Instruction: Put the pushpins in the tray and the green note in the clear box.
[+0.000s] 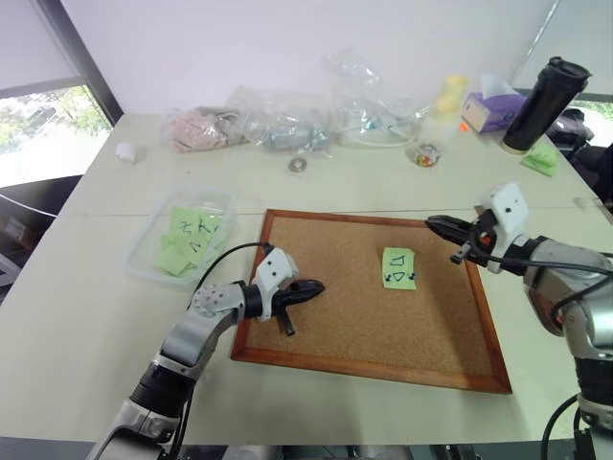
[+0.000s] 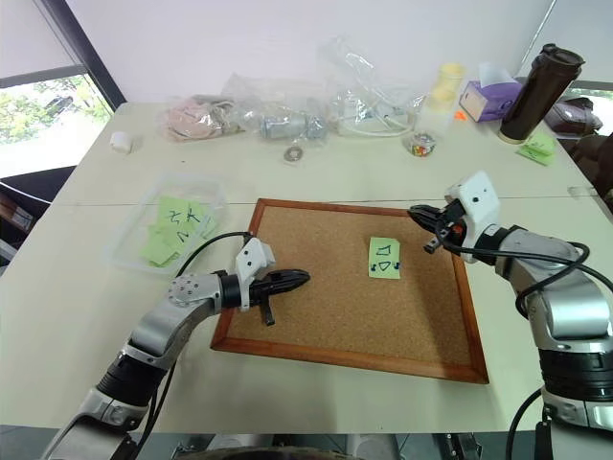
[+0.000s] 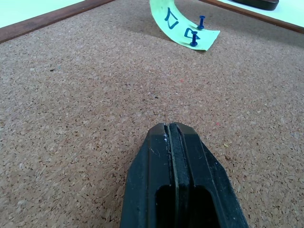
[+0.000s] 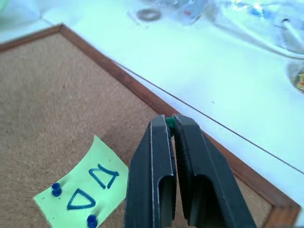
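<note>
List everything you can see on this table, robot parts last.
table: one, white, under everything
cork board: one, brown, wood-framed, centre
green note: one, drawn shapes, on the board
pushpins: two, blue, in the note's corners
clear box: one, left of the board, holding green notes
plastic bags: several, clear, far edge
bottle: one, black, far right
tissue box: one, purple, beside the bottle
left gripper: shut, over the board
right gripper: shut on a small dark-green thing, probably a pin
</note>
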You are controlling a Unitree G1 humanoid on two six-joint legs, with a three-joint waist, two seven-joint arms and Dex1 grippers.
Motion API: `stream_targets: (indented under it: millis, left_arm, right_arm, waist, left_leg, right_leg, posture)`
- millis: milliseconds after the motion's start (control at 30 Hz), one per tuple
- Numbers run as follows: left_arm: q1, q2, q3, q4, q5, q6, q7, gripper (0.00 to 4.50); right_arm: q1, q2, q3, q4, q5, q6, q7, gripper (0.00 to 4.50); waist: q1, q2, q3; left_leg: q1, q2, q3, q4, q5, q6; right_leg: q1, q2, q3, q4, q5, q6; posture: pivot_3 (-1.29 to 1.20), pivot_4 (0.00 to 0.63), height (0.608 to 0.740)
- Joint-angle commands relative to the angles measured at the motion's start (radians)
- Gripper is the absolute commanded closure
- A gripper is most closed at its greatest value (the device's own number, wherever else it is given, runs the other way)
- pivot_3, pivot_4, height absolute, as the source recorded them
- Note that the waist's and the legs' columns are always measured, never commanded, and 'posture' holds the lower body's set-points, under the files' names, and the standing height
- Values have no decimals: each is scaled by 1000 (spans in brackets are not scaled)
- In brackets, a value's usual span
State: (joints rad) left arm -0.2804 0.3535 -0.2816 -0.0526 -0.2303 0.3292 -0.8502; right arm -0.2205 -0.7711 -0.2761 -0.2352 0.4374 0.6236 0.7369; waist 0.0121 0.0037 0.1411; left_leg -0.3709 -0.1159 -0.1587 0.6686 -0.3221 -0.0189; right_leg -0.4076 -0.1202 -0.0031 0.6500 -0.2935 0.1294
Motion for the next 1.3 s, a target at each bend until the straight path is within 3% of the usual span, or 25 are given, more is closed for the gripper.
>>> stream_targets:
  millis: [33, 233, 400, 633, 967, 1067, 1300]
  left_arm:
    - [28, 8, -18, 18, 3, 23, -15, 4500]
    - [23, -7, -30, 28, 6, 15, -22, 4500]
    - [35, -24, -55, 43, 22, -8, -28, 4500]
    - [51, -56, -65, 52, 29, -17, -25, 4500]
    - [59, -59, -60, 67, 40, -33, -31, 4500]
    - [59, -59, -60, 70, 43, -36, -29, 4500]
    - [57, -60, -58, 76, 44, -40, -33, 4500]
  right_arm:
    - [45, -24, -142, -37, 37, 33, -32, 4436]
    - [189, -26, -437, 28, 54, 80, -100, 4436]
    - [278, -9, -553, 91, 69, 96, -111, 4436]
    - [398, 23, -563, 134, 64, 69, -112, 4436]
    - [454, 68, -523, 169, 62, 33, -116, 4436]
    - [459, 77, -521, 174, 68, 31, -118, 3557]
    - [459, 66, -550, 139, 105, 54, -109, 9]
  waist:
    - [0, 0, 0]
    - [2, 1, -1]
    - [1, 8, -5]
    - [3, 13, -9]
    - [3, 15, -10]
    - [4, 15, -10]
    - [4, 15, -10]
  left_leg:
    - [0, 0, 0, 0, 0, 0]
    - [0, 0, 0, 0, 0, 0]
    - [1, 0, 1, -1, 0, 0]
    - [3, -1, 2, -1, -1, 1]
    - [9, -2, 2, -2, -1, 3]
    - [15, -2, 1, -4, -2, 4]
    - [15, -2, 1, -4, -2, 4]
  right_leg:
    - [0, 0, 0, 0, 0, 0]
    - [0, 0, 0, 0, 0, 0]
    - [2, 0, 0, 0, 0, 0]
    - [4, -1, 1, -1, 0, 0]
    - [10, -1, 1, -3, 0, 0]
    - [15, -1, 1, -5, -1, 1]
    - [15, -1, 1, -5, -1, 1]
  posture:
    - [0, 150, 730]
    - [0, 150, 730]
    - [0, 150, 730]
    - [0, 150, 730]
    - [0, 150, 730]
    - [0, 150, 730]
    - [0, 150, 730]
